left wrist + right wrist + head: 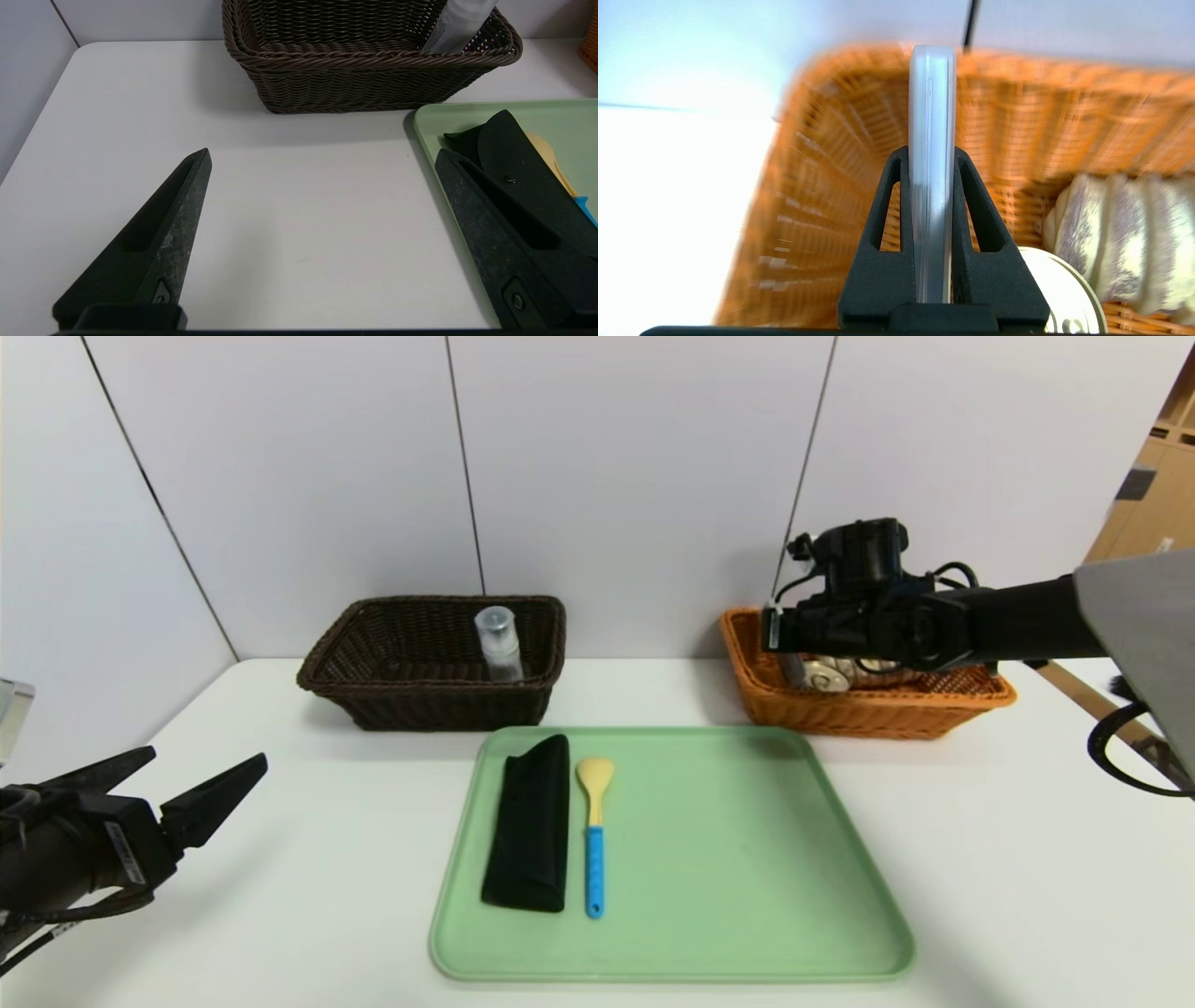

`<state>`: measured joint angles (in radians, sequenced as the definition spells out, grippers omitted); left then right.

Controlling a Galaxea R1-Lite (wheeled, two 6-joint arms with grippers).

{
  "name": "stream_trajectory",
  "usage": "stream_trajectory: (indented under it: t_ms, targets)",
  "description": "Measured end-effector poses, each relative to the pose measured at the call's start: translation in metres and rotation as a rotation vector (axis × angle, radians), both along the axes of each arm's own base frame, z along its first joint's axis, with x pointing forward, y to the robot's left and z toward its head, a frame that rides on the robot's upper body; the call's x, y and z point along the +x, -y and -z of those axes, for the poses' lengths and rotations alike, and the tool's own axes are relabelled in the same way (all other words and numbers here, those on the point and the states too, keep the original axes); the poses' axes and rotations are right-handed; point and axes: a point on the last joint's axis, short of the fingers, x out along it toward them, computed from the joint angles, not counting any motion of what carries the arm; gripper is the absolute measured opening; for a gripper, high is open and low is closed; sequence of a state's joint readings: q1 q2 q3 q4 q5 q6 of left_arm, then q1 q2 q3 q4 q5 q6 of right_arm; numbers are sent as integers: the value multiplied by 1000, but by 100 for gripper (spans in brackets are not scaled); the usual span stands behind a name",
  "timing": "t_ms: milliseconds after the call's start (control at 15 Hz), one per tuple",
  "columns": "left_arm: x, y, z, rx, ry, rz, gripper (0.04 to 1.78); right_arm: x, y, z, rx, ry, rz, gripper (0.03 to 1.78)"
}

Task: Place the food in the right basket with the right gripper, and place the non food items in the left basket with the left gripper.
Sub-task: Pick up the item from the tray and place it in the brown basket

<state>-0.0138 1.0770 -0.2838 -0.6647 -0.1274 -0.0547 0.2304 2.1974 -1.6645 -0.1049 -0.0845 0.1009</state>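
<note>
We found the right gripper (932, 186) over the orange basket (864, 714) at the table's (1027, 859) far right, its fingers clamped on a flat, translucent, round-edged case (932, 140) held on edge. Our advice: lift it clear of the can (1064, 298) and bread (1115, 228) before letting go. The left gripper (201, 784) waited spread wide near the left edge.

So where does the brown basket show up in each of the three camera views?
Head view: the brown basket sits at the back of the table, left of centre, behind the green tray.
Left wrist view: it fills the upper middle, beyond the open left gripper.
Right wrist view: not in it.
Shared landmark: the clear bottle leaning in its corner, also seen from the left wrist.
</note>
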Motion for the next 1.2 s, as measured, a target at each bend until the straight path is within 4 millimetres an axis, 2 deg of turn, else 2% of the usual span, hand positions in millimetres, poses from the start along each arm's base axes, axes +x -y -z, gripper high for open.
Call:
stream_trajectory:
  t_ms: [333, 467, 667, 800, 933, 1200]
  targets:
    - [0, 0, 0, 0, 4, 1, 169, -23, -6, -46, 32, 104, -30, 25]
    - [0, 0, -1, 2, 5, 1, 169, -33, -23, -70, 81, 226, -115, 25]
    - [-1, 0, 0, -1, 7, 0, 169, -52, -61, -102, 160, 440, -276, 25]
    - [-2, 0, -1, 1, 13, 3, 169, -66, -91, -108, 182, 503, -398, 25]
    - [-3, 0, -2, 1, 19, 2, 169, -71, -113, -111, 200, 611, -471, 25]
    - [-5, 0, 0, 1, 12, 3, 169, -78, -169, -88, 187, 766, -569, 25]
